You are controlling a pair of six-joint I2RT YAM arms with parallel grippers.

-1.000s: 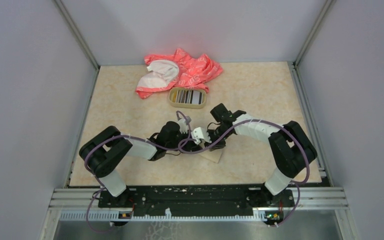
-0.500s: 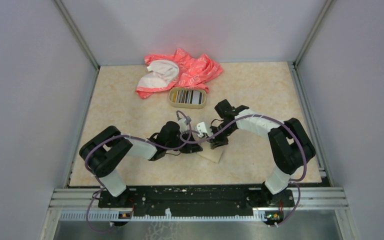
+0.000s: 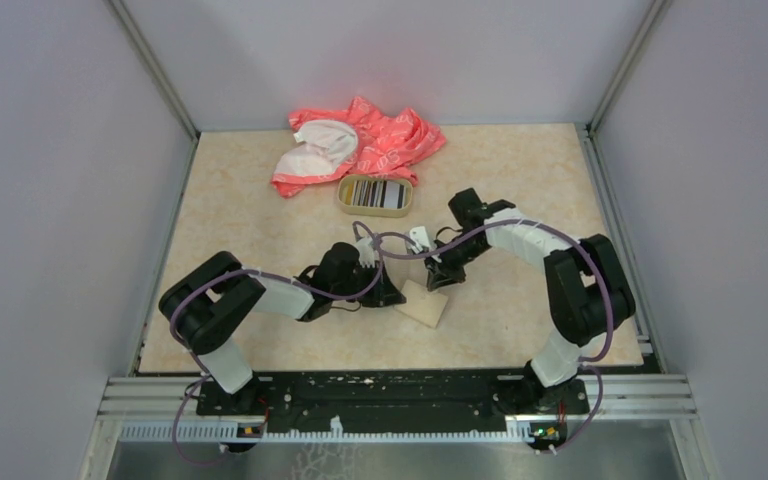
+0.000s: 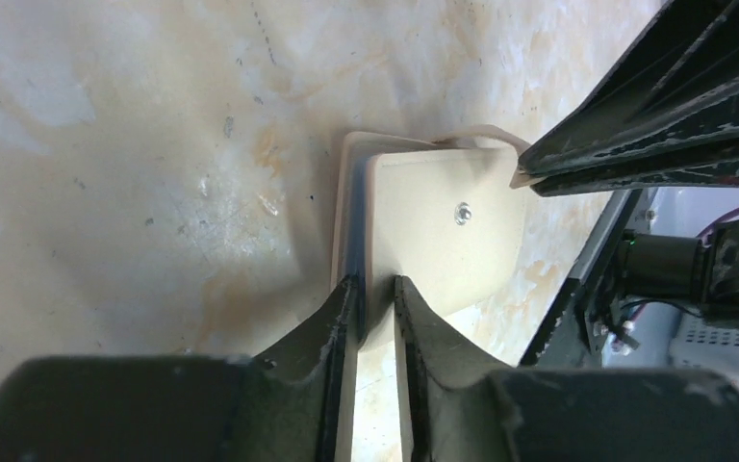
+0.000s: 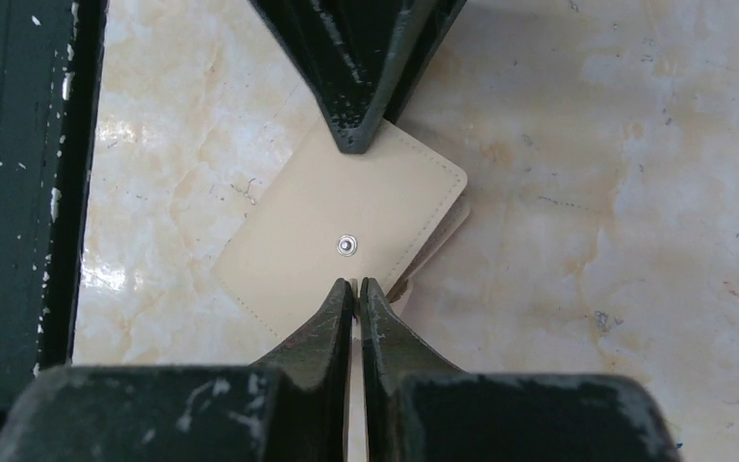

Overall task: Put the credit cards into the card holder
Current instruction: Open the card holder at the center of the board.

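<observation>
The beige card holder (image 3: 423, 303) lies folded on the table between the two arms, its snap stud facing up (image 5: 345, 246). My left gripper (image 4: 376, 289) is slightly open around one edge of the card holder (image 4: 443, 241), with a beige layer between its fingers. From the opposite side, my right gripper (image 5: 357, 285) is shut on the thin edge of the top flap. In the left wrist view its fingertips (image 4: 539, 173) pinch that flap's corner. The credit cards (image 3: 376, 191) stand edge-on as black, white and grey stripes in the tan tray, far from both grippers.
The tan tray (image 3: 344, 203) sits behind the arms, toward the back of the table. A crumpled pink and white cloth (image 3: 360, 145) lies just beyond it. Grey walls close in the table on three sides. The black base rail (image 5: 19, 192) runs along the near edge.
My right gripper has shut on the flap edge, and its arm has drawn back toward the right rear. The left arm has stayed in place on the card holder.
</observation>
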